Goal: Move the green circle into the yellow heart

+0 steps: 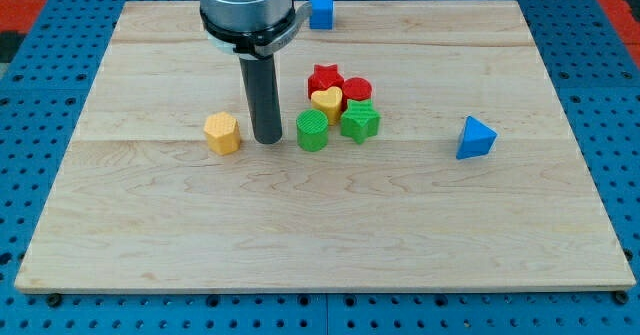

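Eight blocks lie on the wooden bench [150,235]. My tip [267,139] rests left of centre, between the yellow hexagon [222,133] on its left and the green circle [312,131] just to its right, close to the circle; contact cannot be judged. The arm carries no gripper, only the rod. The green circle touches the yellow heart [327,102] above it. Around the heart crowd a red star [323,77], a red round block [358,90] and a green star [360,121]. A blue triangle [475,138] sits at right, a blue cube [321,11] at top edge.
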You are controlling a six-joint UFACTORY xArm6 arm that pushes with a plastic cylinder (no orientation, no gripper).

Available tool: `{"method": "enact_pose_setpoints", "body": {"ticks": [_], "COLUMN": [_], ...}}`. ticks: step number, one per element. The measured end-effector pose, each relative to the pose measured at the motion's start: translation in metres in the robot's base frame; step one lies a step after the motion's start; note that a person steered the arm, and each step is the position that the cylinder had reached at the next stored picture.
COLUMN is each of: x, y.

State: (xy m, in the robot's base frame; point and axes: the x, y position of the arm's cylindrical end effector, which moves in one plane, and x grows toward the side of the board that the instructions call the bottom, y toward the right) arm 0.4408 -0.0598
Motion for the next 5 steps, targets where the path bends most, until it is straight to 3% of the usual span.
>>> {"method": "enact_pose_setpoints", "body": {"ticks": [3, 5], "x": [0.0, 0.007], "y": [0.015, -0.007]}}
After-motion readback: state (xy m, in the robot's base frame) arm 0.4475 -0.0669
